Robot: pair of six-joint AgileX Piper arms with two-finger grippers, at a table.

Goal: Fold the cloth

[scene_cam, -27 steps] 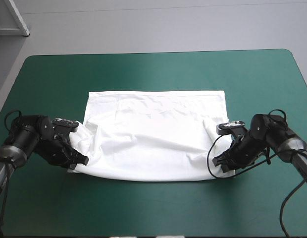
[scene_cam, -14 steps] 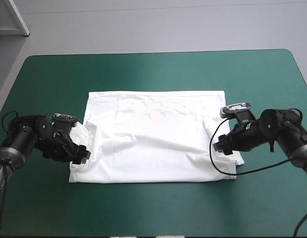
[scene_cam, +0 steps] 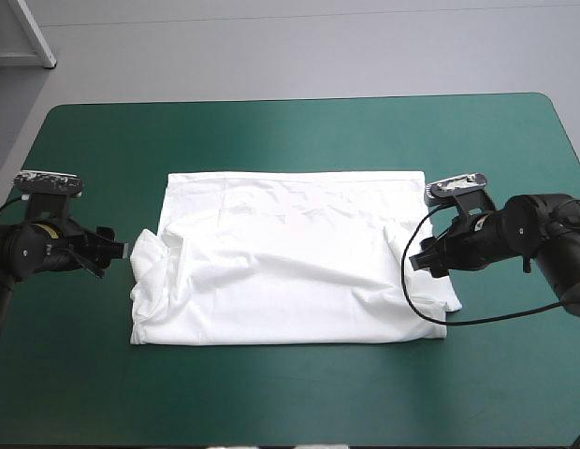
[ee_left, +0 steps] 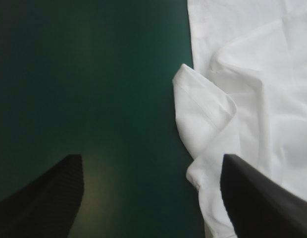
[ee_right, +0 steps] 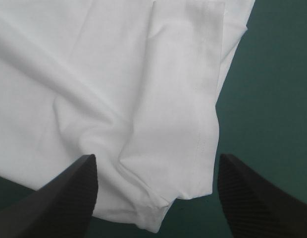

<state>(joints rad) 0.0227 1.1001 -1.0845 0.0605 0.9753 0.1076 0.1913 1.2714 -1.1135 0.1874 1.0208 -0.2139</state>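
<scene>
The left end effector [ee_left: 151,163] is open, its two black fingers [ee_left: 49,198] spread wide with nothing held; mostly bare teal-green table [ee_left: 84,74] shows between them. Just ahead of it and toward one finger lies the edge of the white T-shirt [ee_left: 252,74], where a rumpled sleeve [ee_left: 203,114] curls up in a soft fold. From above, this end effector sits just off the shirt's side edge, apart from the cloth. The right end effector [ee_right: 156,166] is also open and holds nothing. Its fingers stand apart over the shirt's opposite side, with a flat, folded-in sleeve [ee_right: 178,99] between and ahead of them; whether they touch the cloth cannot be told. Beyond both end effectors, the T-shirt lies on the middle of the table as a wide, roughly rectangular shape, its upper layer wrinkled and its far edge straight.
</scene>
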